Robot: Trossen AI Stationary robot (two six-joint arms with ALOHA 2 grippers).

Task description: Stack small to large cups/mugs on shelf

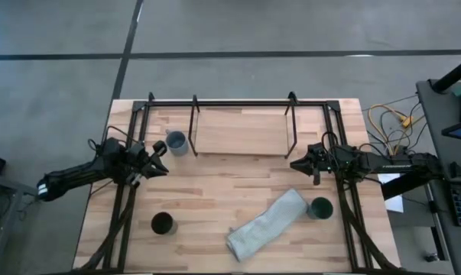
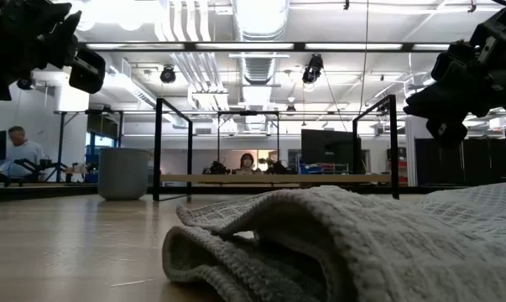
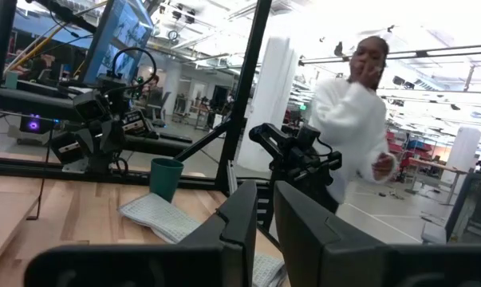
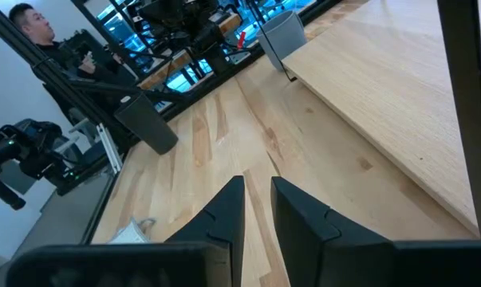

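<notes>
Your left claw [image 1: 163,158] hovers empty, fingers nearly closed, just beside the mug [image 1: 176,142]; your right claw [image 1: 297,163], likewise narrow, hangs near the shelf [image 1: 241,130].

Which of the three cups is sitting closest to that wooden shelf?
The grey-blue mug. It stands just off the left end of the shelf, while the black cup and the dark teal cup sit farther away, nearer the table's front edge.
</notes>
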